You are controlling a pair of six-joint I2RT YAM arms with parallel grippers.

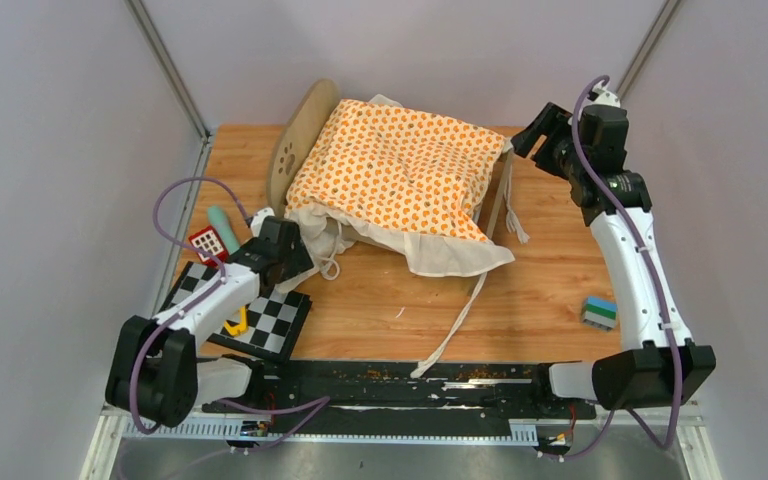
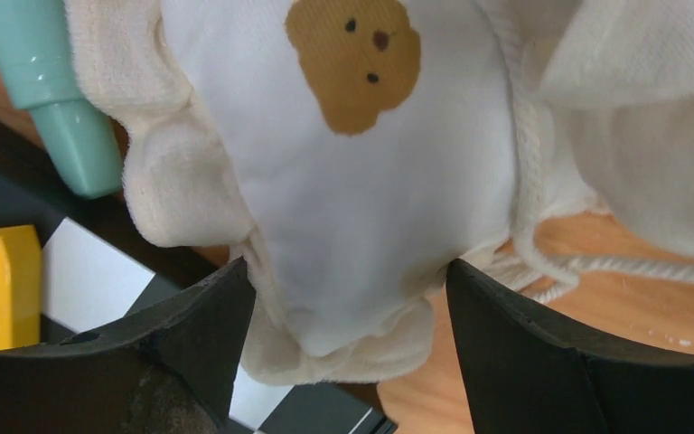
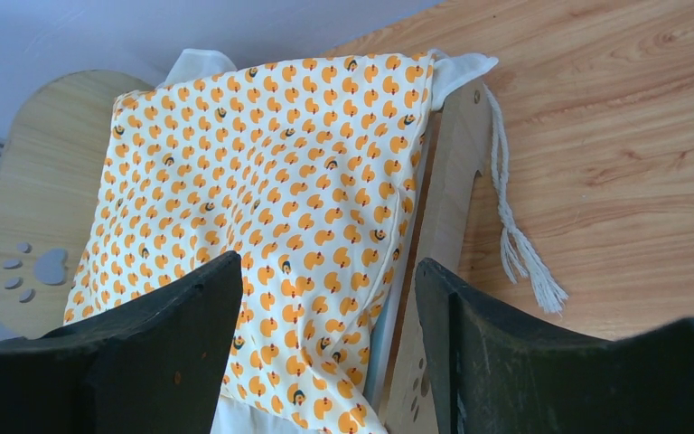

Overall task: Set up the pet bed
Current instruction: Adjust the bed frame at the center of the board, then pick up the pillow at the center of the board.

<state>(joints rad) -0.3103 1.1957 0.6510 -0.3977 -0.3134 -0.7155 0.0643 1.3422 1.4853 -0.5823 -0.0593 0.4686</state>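
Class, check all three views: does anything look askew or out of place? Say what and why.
The orange-patterned cushion sits crooked on the pet bed, its cream edge and tie spilling onto the table. The small white pillow lies off the bed, between the open jaws of the left gripper.

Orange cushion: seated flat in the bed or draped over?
Draped: the cushion overhangs the pet bed, cream edge spilling onto the table.

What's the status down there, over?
Left tool open, straddling pillow. Right tool open above bed. Cushion crooked over bed, ties trailing onto table.
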